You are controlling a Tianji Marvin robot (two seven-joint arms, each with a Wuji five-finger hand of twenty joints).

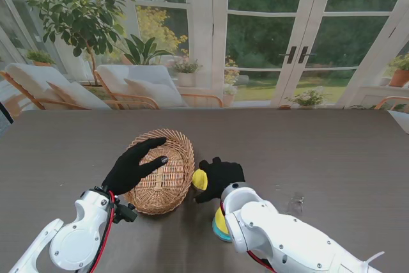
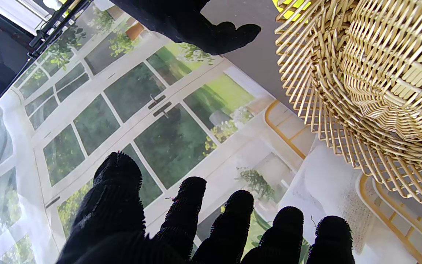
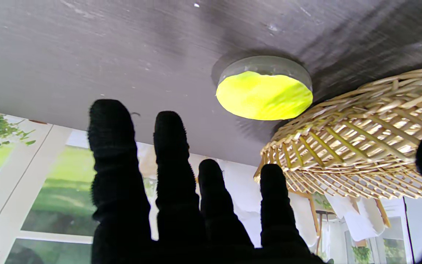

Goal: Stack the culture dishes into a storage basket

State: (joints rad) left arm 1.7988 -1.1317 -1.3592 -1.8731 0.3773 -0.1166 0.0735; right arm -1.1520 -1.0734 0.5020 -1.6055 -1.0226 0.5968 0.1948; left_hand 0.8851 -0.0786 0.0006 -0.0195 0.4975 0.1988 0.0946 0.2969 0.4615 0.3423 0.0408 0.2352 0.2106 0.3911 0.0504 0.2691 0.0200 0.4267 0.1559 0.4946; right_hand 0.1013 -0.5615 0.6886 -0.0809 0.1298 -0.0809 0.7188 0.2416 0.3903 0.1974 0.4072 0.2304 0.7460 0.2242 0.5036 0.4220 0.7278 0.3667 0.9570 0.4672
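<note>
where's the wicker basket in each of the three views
Stand view: the wicker basket sits left of centre on the table, under the left hand.
Left wrist view: it fills the corner beyond the fingers.
Right wrist view: its side shows beside the yellow dish.
Shared landmark: the glass doors behind the table.

Dish [image 1: 200,179] just right of basket [image 1: 167,191]

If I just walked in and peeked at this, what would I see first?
Probably the woven basket in the middle of the dark table, with the black-gloved left hand spread over its left rim. Next, the bright yellow culture dish lying on the table right beside the basket, with the right hand open beside it. Behind it all are big glass doors and green garden.
</note>
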